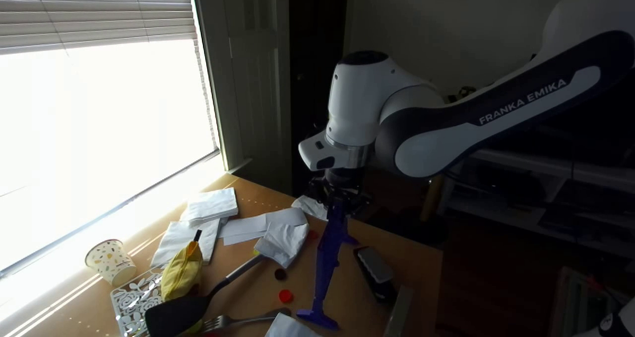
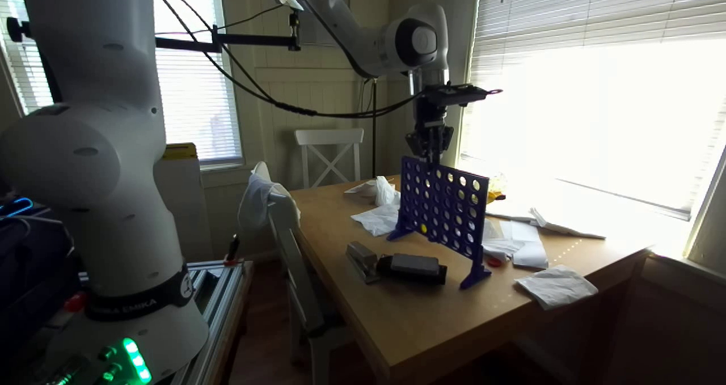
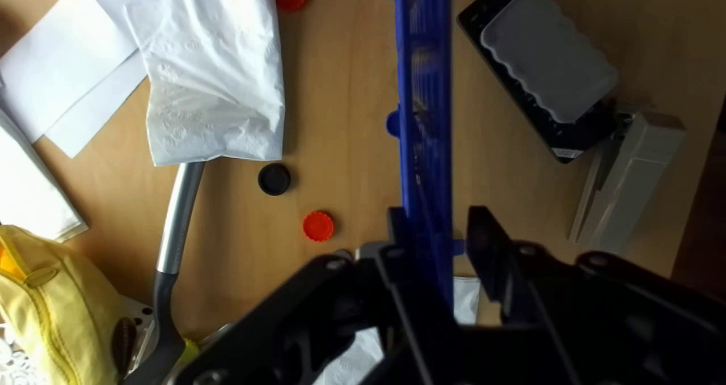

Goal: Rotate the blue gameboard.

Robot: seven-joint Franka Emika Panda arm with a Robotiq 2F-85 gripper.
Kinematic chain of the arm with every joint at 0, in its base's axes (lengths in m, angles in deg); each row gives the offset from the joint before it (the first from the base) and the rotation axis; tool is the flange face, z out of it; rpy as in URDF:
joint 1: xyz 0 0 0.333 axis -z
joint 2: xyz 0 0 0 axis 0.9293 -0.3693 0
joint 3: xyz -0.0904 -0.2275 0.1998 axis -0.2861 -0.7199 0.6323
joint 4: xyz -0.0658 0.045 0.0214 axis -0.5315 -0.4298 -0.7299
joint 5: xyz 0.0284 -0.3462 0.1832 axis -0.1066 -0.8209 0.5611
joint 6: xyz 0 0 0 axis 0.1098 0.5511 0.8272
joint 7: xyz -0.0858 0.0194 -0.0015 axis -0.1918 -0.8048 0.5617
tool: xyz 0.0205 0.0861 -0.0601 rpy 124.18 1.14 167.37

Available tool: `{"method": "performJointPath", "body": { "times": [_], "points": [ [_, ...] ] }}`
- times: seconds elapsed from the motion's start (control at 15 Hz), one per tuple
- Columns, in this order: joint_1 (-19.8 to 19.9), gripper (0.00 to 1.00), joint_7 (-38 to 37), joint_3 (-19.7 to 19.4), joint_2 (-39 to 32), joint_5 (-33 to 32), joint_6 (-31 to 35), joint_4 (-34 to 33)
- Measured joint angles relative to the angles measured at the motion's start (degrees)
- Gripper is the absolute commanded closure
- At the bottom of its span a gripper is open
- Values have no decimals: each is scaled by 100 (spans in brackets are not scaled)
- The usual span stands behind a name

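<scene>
The blue gameboard (image 2: 443, 203) stands upright on its side feet on the table. In an exterior view it shows edge-on as a narrow blue strip (image 1: 326, 262). A yellow disc (image 2: 423, 228) shows in its grid. In the wrist view the board (image 3: 425, 147) runs from the top edge down between my fingers. My gripper (image 3: 437, 220) is open, one finger on each side of the board's top edge. The left finger is against or very near the board; a gap shows at the right finger. The gripper is above the board in both exterior views (image 1: 343, 200) (image 2: 432, 161).
A black case with a grey eraser-like block (image 3: 550, 56) and a stapler (image 3: 629, 181) lie to the board's right in the wrist view. Left are a red cap (image 3: 318, 226), a black cap (image 3: 274, 179), a napkin (image 3: 215, 79), a spatula (image 1: 178, 314) and a yellow pouch (image 1: 182, 272).
</scene>
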Motion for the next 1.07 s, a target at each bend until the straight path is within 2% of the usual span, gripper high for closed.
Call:
{"method": "performJointPath", "body": {
  "times": [0.33, 0.47, 0.6, 0.87, 1.07],
  "points": [
    [1, 2, 104, 8, 269, 298, -14, -25],
    [2, 0, 105, 7, 517, 587, -273, -58],
    [3, 0, -150, -6, 810, 823, -827, -157],
    [5, 0, -1263, -41, 1368, 813, -1938, -387],
    [9, 0, -1998, -106, 1611, 812, -2225, -454]
  ]
}}
